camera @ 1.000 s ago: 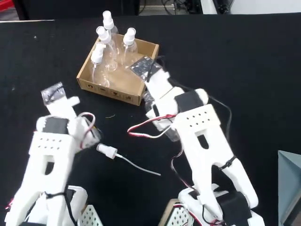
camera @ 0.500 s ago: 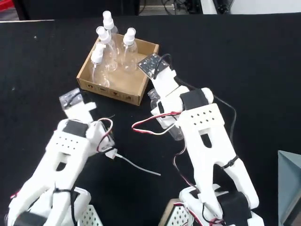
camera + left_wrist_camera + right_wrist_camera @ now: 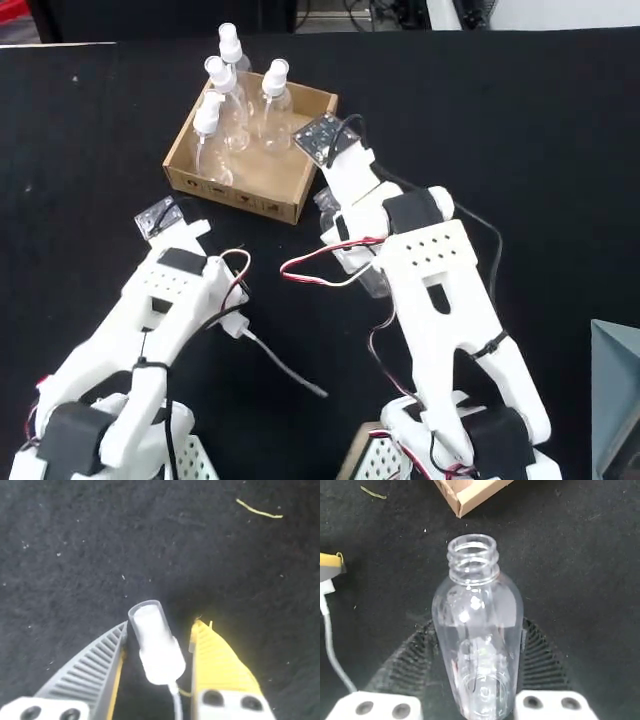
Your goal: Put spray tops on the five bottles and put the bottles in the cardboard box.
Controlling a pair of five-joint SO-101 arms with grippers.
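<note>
Table [image 3: 520, 120], one: black cloth surface carrying all items below.

Arms, two: white, side by side at the near edge. The left arm [image 3: 150, 330] bends over the spray top. The right arm [image 3: 430, 290] stretches toward the box's near right corner.

Cardboard box [image 3: 235, 195], one: shallow, brown, open-topped, set toward the far left of the table.

Capped bottles [image 3: 274, 100], four: clear plastic, each with a white spray top fitted. All four stand inside the box, grouped along its far and left sides.

Open bottle [image 3: 477, 630], one: clear plastic, rounded shoulders, threaded neck, no top fitted. It sits outside the box, just beside the near right corner, with its mouth pointing toward that corner. The right gripper [image 3: 477, 626] holds it, the dark ribbed jaws pressed against both sides of the body.

Left gripper [image 3: 161, 624], one: one grey ribbed jaw and one yellow jaw, parted and standing either side of the loose top. A thin dark gap shows on each side, and it holds nothing.

Loose spray top [image 3: 156, 647], one: white, cylindrical cap on a wider collar, lying on the cloth between the left jaws, well apart from the box.

Dip tube [image 3: 285, 368], one: thin, pale, trailing from the top's collar across the cloth toward the near edge.

Thread [image 3: 259, 511], one: short, yellowish, lying on the cloth.
</note>
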